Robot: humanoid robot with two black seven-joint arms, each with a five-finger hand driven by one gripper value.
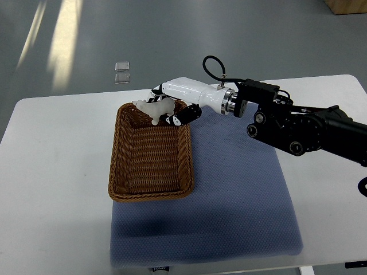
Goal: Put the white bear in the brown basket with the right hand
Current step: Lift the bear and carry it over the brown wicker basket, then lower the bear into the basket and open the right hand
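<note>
Right hand [172,106], fingers pinching the white bear [153,108], holds it over the brown basket's [150,192] 12 o'clock rim.

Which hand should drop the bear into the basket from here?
The right hand. It already grips the white bear over the far end of the brown basket, so it likely only needs to lower and release. No left arm shows in the top view.

Basket [150,166]: woven wicker, rough. Mat [241,195]: matt blue cloth (fine texture). Hand [172,106]: glossy white plastic shell. Desk [51,172]: smooth, white.
</note>
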